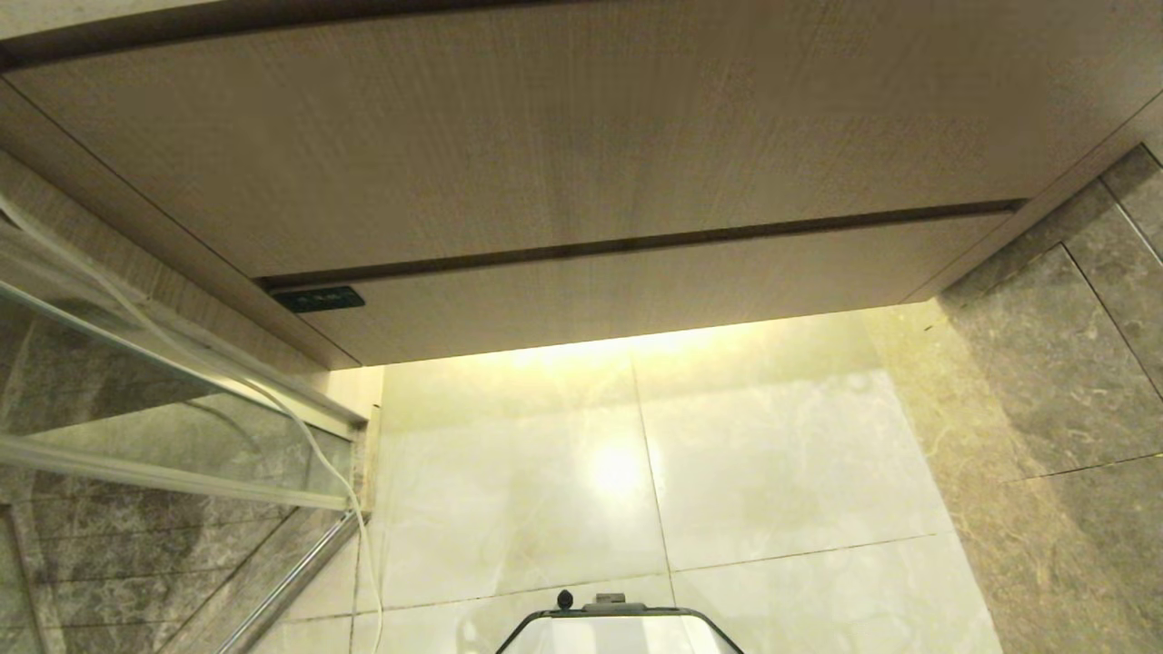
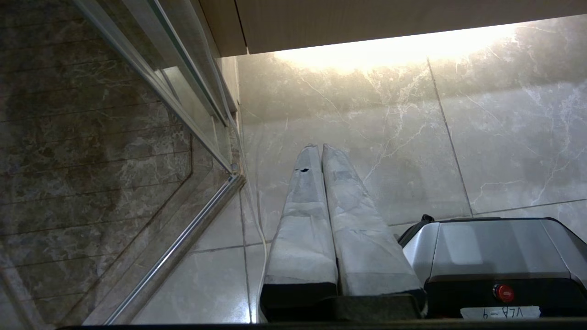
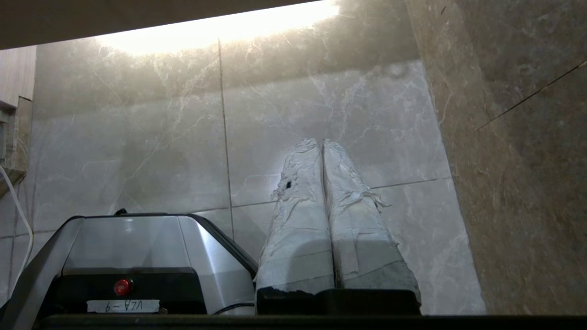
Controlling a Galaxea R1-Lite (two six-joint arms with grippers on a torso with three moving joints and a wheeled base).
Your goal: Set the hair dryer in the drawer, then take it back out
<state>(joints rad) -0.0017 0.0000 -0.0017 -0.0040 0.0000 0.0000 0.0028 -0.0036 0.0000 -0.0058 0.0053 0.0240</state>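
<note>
- The drawer sits fully closed at 12 o'clock in the head view, its low front under the taller wood panel, with a small dark label at its left end. The front has no handle, so a misjudged pull could slip off the edge or tug the upper panel instead.
- The hair dryer is not in any view. Only a white cord trails down at 9 o'clock beside the glass partition; I judge it may belong to the dryer, but I cannot tell. The dryer must be found first, so a blind reach is the likeliest failure.
- The left gripper hangs low over the floor tiles, its taped fingers pressed together and holding nothing.
- The right gripper hangs the same way on the other side of the robot's base, its fingers together and empty. Both must open before any grasp; approaching closed would only push things away.
- The left gripper is near the cord and the metal rail of the glass, so a swing toward 9 o'clock could snag the cord or strike the glass.
- The dark stone wall stands close at 3 o'clock, leaving the right arm little room to swing.
- The glare on the tiles at 6 o'clock may hide low objects.
</note>
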